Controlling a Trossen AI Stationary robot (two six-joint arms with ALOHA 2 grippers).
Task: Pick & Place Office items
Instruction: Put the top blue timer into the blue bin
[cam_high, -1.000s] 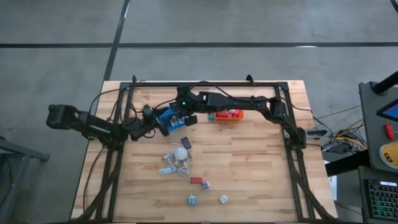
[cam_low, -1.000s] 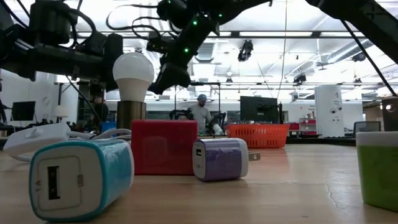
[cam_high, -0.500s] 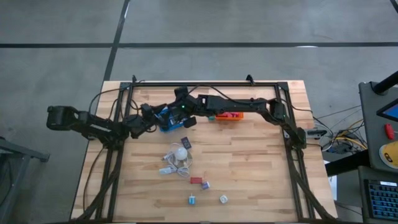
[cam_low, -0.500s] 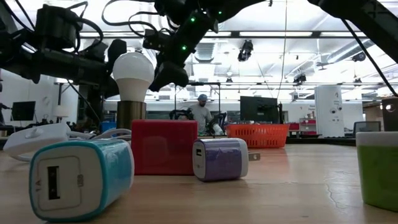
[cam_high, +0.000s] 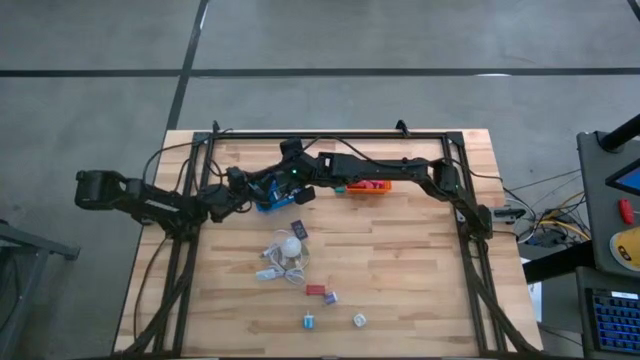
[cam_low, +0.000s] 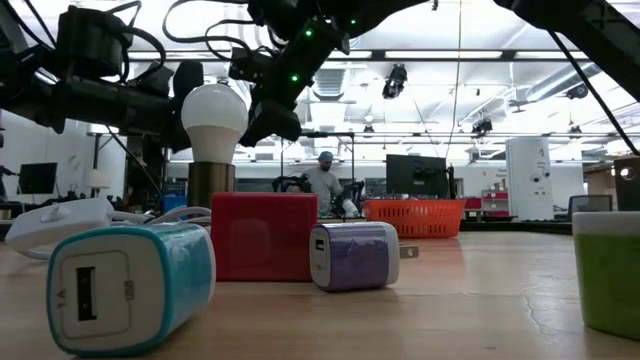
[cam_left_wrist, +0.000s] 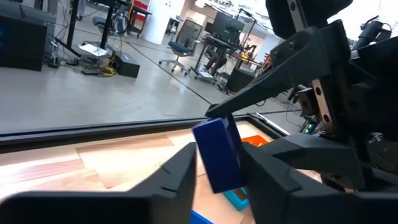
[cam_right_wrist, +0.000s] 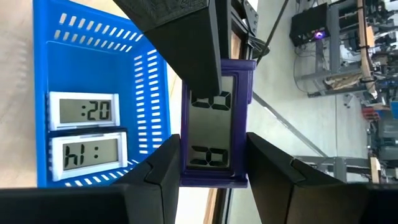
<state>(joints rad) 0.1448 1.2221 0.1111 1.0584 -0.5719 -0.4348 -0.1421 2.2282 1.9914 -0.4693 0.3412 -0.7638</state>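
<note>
Right now both claws meet over the blue basket (cam_right_wrist: 99, 93): my right claw (cam_right_wrist: 211, 158) clamps a purple-framed clock (cam_right_wrist: 214, 134), and my left claw (cam_left_wrist: 217, 165) pinches the same clock's other end. If both pull at once it could twist free, missing the basket and the two clocks (cam_right_wrist: 84, 134) inside.

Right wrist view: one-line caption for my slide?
Right pincer grips a purple clock beside the blue basket holding two white clocks.
</note>
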